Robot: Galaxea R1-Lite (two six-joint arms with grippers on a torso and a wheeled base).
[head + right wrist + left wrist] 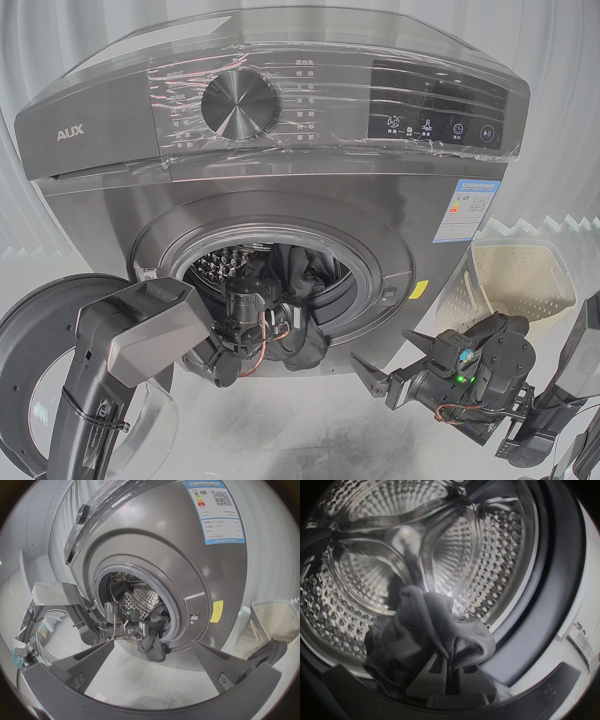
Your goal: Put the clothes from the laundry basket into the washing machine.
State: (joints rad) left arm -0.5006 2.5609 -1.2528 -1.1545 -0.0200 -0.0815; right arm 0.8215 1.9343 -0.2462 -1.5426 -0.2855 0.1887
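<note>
1. Your left gripper (pixel 449 659) is at the mouth of the washing machine (pixel 300 187), just inside the round opening. Its jaws are pinched tight on a dark garment (pixel 425 627).
2. The garment bunches up over the fingers and sits low at the near edge of the steel drum (pixel 456 548). From the head view you can see part of it inside the opening, and a fold hanging out over the lower rim and down the front panel.
3. The door (pixel 37 350) is swung open to the left, with your left arm crossing in front of it.
4. Your right gripper (pixel 378 345) is low in front of the machine, right of the opening and well apart from the garment. Its jaws are spread wide with nothing between them, tips pointing left.
5. The laundry basket (pixel 531 281) stands on the floor to the right, just beside the machine's front corner.
6. A second dark cloth (pixel 268 650) is draped over the basket's near rim, close to your right arm.
</note>
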